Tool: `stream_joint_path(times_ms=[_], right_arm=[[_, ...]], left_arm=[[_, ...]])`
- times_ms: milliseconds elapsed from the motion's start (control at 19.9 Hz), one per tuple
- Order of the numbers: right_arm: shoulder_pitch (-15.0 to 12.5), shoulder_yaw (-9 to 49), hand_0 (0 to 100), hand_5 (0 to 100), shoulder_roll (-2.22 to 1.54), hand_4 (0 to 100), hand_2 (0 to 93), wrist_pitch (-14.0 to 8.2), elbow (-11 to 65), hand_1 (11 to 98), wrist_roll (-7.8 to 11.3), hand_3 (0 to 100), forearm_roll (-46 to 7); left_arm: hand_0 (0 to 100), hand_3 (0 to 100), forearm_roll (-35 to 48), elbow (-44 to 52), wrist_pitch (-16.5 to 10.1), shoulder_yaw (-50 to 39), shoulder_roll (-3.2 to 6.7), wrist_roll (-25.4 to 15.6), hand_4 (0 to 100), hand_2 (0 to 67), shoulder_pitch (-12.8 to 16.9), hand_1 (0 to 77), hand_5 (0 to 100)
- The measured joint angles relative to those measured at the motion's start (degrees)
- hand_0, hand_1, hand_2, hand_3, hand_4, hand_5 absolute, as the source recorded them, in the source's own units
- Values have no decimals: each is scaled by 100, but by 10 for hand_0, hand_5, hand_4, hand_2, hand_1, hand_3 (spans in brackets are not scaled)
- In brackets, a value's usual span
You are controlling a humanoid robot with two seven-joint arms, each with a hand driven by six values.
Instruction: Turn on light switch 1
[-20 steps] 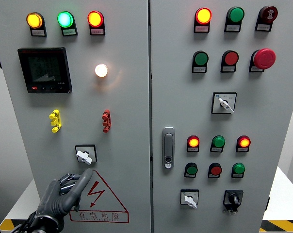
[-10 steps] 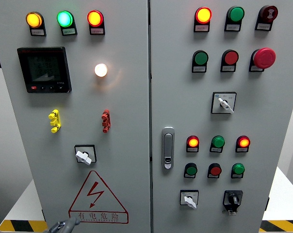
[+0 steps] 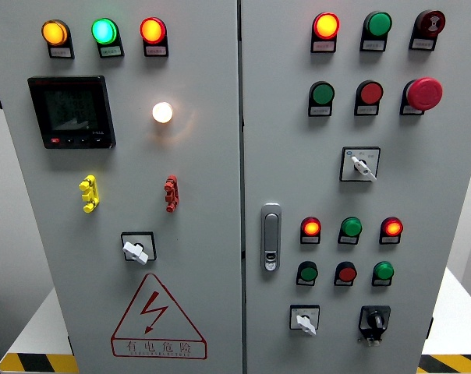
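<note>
On the left cabinet door (image 3: 204, 234), low down, a red triangle warning sticker (image 3: 157, 319) reads 有电危险. Just above it sits the rotary switch (image 3: 136, 248), white knob tilted. Higher up a white lamp (image 3: 162, 112) glows. No hands in frame, so fingers: cannot tell.
</note>
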Motion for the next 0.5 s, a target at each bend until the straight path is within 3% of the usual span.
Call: stream_joint_path(times_ms=[201,301,401,501], right_arm=[[1,0,0,105,2,194,0,2,0,198,0,197,0],[2,0,0,105,2,194,0,4,0,197,1,197,0],[2,0,0,105,1,194,0,5,0,198,1,197,0],[2,0,0,105,2,194,0,5,0,181,1,197,0]], left_arm=[[0,404,-1033,1730,-79,1095,24,-534,645,224,-348,0,588],[0,392,-1467,2722,-334,1750,-11,-803,630,223,-564,0,596],[0,342,-1997,3808,-882,2403,-165,-964,583,215,-785,0,585],[0,205,-2549,4847,-1672,3057,-338,-1002,432,190,-1019,0,424]])
